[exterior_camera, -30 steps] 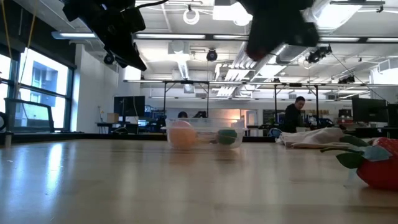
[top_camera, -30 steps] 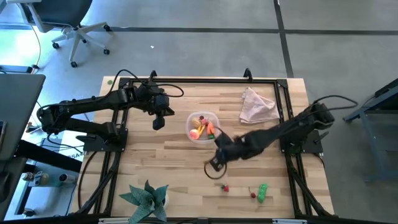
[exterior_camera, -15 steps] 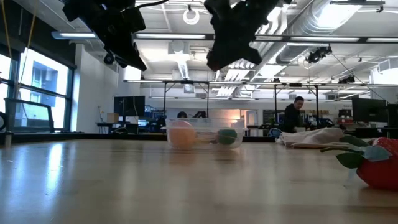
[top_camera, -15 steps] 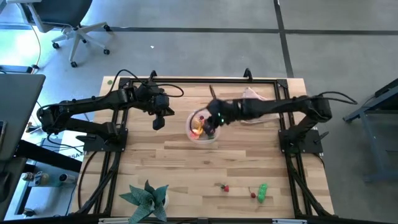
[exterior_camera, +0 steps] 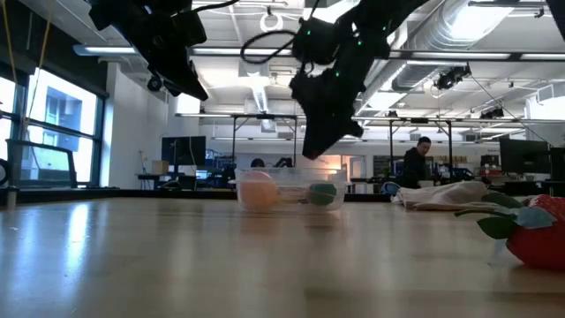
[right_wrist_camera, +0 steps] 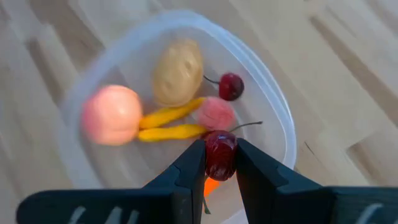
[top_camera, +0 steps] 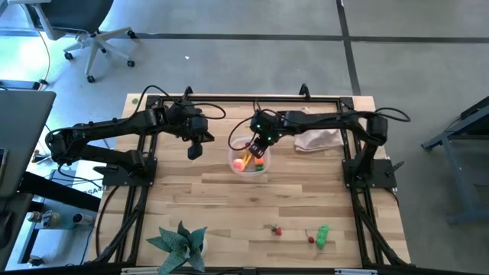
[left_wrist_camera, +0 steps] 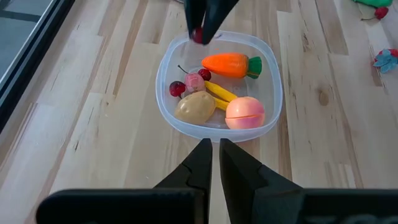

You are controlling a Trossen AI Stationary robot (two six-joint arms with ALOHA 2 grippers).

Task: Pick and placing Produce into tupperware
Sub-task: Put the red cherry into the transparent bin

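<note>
The clear tupperware [top_camera: 232, 156] stands mid-table. It holds an orange carrot [left_wrist_camera: 227, 64], a tan potato [left_wrist_camera: 194, 107], yellow sticks [left_wrist_camera: 219, 93], a peach-coloured ball [left_wrist_camera: 245, 112], a pink piece and two cherries [left_wrist_camera: 177, 89]. My right gripper [top_camera: 258, 147] hangs over its far-right part, shut on a red cherry [right_wrist_camera: 220, 154]. My left gripper [top_camera: 195, 150] hovers shut to the left of the tupperware, tilted toward it, touching nothing. My right gripper pinches the round red cherry [right_wrist_camera: 220, 155] between its two fingers, coming from above and slanting steeply down. The cherry is lifted clear, above the produce in the tupperware [right_wrist_camera: 273, 93]. A thin stem [right_wrist_camera: 247, 125] sticks out sideways from it.
A pinkish-beige cloth [top_camera: 319, 134] lies at the far right. A green fake plant [top_camera: 179, 243] stands at the near left edge. Two red cherries [top_camera: 275, 229] and a green pepper [top_camera: 322, 237] lie near the front right. Black frame rails [top_camera: 145, 153] border the table.
My right gripper has swung from the near middle of the table toward the far edge with the cherry, rolling as it went. It now hangs over the tupperware, lower than half a second ago. My left gripper has kept still.
</note>
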